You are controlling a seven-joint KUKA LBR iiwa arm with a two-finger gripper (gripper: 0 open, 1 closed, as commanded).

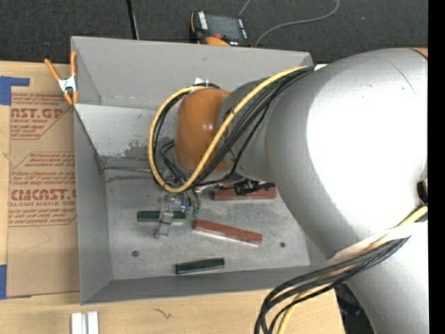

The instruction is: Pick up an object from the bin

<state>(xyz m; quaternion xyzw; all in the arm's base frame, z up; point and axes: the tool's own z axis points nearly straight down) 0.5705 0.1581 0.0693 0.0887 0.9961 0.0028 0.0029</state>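
Dark-green flat bar (147,216) lies left of centre on bin (92,242) floor. I see gripper (167,223) over its right end; pincer state I cannot tell. Red-brown bar (228,231) just right. Second green bar (200,265) near front wall.

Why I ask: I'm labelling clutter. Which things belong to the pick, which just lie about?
Job: arm; dark green bar under its tip, left of centre; grey bin.
Lying about: reddish-brown stick mid-bin; second reddish-brown stick beside the arm; dark bar by the front wall.

Grey bin (94,186) — reddish-brown bar (228,231), dark green bar (200,265), orange wrist cover (198,127).
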